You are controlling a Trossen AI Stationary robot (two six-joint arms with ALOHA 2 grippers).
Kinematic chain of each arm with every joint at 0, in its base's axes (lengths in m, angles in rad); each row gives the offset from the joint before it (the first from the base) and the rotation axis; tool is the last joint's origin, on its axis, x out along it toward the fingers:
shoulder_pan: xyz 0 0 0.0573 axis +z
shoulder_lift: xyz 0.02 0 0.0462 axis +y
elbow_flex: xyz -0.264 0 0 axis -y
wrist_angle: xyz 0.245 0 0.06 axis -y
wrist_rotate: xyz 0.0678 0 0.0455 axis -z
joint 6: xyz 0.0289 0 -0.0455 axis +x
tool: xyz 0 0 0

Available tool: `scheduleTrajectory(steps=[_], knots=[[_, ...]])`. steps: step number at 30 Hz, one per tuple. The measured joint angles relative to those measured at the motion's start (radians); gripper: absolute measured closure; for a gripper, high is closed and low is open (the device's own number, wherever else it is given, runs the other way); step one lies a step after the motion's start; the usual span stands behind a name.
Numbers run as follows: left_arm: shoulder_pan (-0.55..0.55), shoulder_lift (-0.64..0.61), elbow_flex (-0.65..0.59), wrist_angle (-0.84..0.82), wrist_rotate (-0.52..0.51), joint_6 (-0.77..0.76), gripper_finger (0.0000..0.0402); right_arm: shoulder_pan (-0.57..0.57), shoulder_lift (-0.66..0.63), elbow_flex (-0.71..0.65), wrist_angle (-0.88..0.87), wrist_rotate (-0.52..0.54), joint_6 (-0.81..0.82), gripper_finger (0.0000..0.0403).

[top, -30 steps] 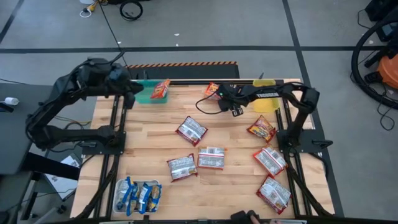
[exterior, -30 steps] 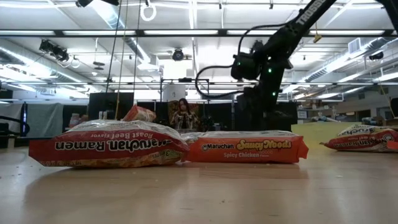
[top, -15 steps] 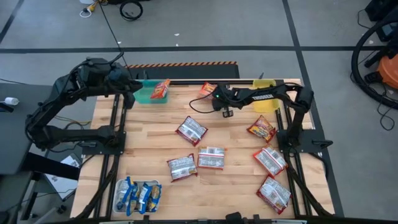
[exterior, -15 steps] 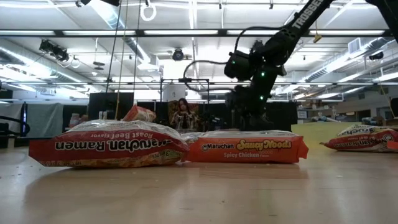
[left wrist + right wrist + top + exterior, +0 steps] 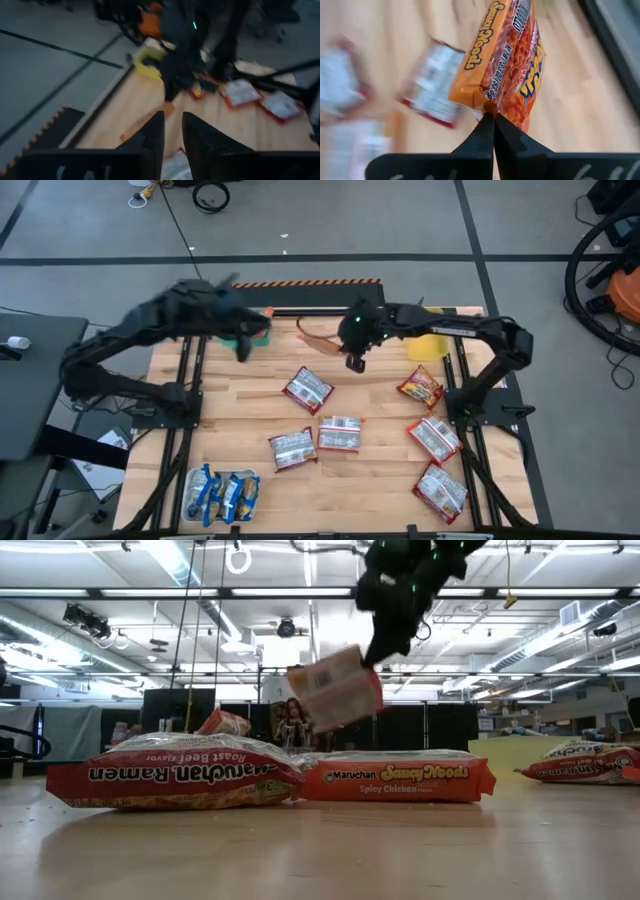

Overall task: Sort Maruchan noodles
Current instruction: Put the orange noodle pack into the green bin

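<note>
An orange noodle packet (image 5: pixel 502 60) is pinched by one thin edge between the pressed-together fingers of the right gripper (image 5: pixel 491 116), and in the low view the same packet (image 5: pixel 335 688) is seen hanging tilted in the air near the top centre of the frame, clear of the table (image 5: pixel 370 405). In the high view the right gripper (image 5: pixel 352 345) is placed at the upper middle of the frame. Because only a sliver of crinkly plastic is caught, the packet could be shaken loose by a quick swing and dropped among the red-and-white packets (image 5: pixel 307 390) lying in the middle of the frame.

The left gripper (image 5: pixel 170 131) is seen with its fingers close together with a narrow gap; whether anything is held there cannot be told. In the high view it (image 5: pixel 245 340) is placed at the upper left, by the teal tray (image 5: pixel 236 337), not far from the right arm. A clash between the two arms could be caused if both were sent toward that tray together.

The blue-and-yellow packets (image 5: pixel 225 495) are gathered at the lower left, and more red-and-white packets (image 5: pixel 433 438) lie unsorted along the right edge.
</note>
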Motion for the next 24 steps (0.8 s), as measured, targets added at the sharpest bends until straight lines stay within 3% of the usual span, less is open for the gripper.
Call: scheduleTrajectory(steps=[7, 15, 24], knots=[[-0.145, 0.219, 0.000, 0.077, 0.001, 0.015, 0.0239, 0.014, -0.057, 0.060, -0.105, -0.246, 0.225, 0.0399], [-0.203, 0.431, -0.001, 0.304, -0.001, 0.247, 0.0118, 0.069, -0.070, 0.060, -0.181, -0.326, 0.296, 0.0399], [-0.207, 0.557, -0.001, 0.368, 0.022, 0.368, 0.0096, 0.136, -0.075, 0.060, -0.182, -0.330, 0.322, 0.0399]])
